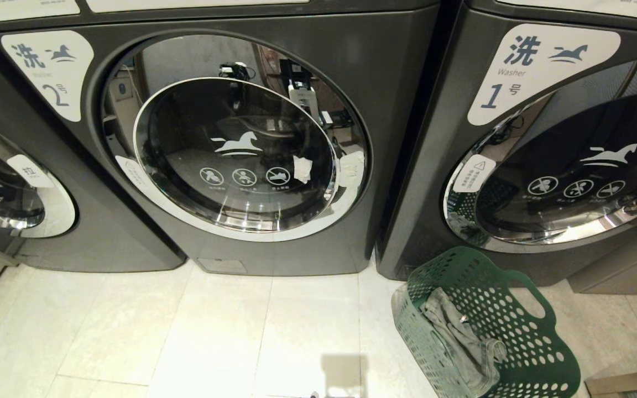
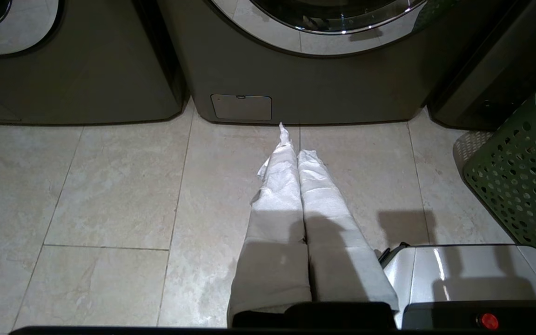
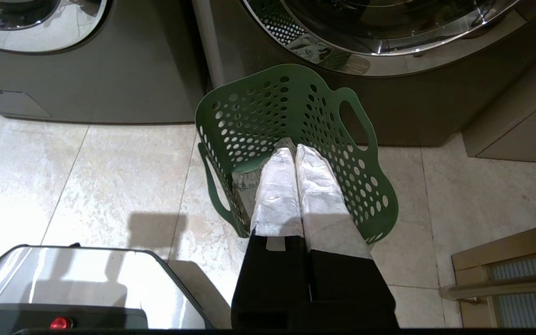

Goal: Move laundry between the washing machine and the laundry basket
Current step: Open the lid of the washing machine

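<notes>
Pincer positions first: neither arm shows in the head view. From it I see the washing machine (image 1: 230, 149), dark grey sheet metal with a chrome-ringed round glass door, shut, a white horse logo and a label reading 2. To its right stands the like machine labelled 1 (image 1: 545, 138). On the pale tiled floor (image 1: 158, 331), before that second machine, sits the laundry basket (image 1: 517, 337), dark green rigid plastic pierced with round holes, with oval handle cutouts. The laundry (image 1: 465, 342), a limp grey-green denim-like garment, lies crumpled inside it against the near wall.

Left wrist view: my left pincer (image 2: 291, 139), its fingers wrapped in white textured tape, is closed and empty, low over the tiles and pointed at the base of the washing machine.

Right wrist view: my right pincer (image 3: 296, 153), likewise taped, is pressed shut and holds nothing; it hangs over the basket's open mouth.

Judgement: the transfer has not begun. Next I must part the right fingers, sink them into the soft cloth, and get the door open.
</notes>
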Tool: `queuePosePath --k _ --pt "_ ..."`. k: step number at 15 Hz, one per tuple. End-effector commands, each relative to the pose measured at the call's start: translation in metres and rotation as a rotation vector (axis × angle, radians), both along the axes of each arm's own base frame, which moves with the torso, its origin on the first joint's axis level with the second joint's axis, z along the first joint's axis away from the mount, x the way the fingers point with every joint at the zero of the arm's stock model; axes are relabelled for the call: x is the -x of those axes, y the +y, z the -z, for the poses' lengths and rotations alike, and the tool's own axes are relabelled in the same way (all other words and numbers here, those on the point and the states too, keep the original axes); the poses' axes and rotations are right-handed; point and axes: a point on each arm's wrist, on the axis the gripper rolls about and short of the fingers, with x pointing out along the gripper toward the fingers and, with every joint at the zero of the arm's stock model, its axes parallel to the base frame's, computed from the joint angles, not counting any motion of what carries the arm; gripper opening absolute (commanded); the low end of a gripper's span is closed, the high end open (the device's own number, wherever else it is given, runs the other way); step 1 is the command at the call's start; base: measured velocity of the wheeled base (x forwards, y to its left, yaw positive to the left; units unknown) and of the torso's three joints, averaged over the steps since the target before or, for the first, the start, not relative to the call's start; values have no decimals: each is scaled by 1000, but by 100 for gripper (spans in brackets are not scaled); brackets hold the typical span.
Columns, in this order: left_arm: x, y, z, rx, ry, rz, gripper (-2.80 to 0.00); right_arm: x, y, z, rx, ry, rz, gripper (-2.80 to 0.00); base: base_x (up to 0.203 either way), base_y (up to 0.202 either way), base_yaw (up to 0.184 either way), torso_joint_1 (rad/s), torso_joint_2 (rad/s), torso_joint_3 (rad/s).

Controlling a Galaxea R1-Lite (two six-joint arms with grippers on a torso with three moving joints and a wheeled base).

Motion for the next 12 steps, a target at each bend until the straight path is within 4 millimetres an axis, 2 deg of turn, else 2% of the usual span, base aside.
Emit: queuePosePath --k 1,12 --pt "0 0 0 0 1 0 -280 0 0 0 1 0 -1 -280 0 0 0 0 0 0" --pt "0 0 0 1 1 0 -280 0 0 0 -2 -1 1 -280 0 0 0 0 0 0"
